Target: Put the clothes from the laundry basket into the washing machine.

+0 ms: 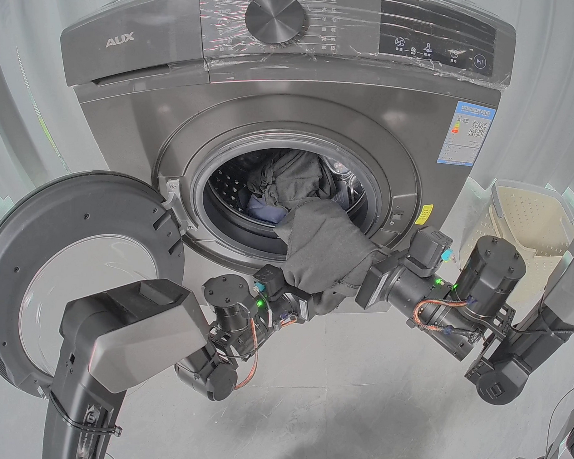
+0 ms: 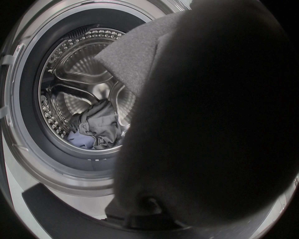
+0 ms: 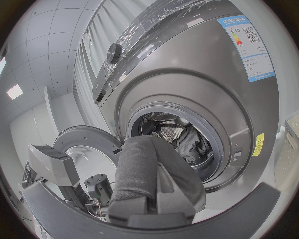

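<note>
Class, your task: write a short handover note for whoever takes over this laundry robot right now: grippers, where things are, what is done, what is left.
Left gripper and right gripper: the right holds the dark grey garment in front of the washing machine opening; the left is closing at its other side.
Garment: held up in front of the opening, not yet resting in the drum.
Done: door open; other clothes lie inside.
Left: get this garment fully in. Laundry basket, on the right, shows no clothes where visible.
</note>
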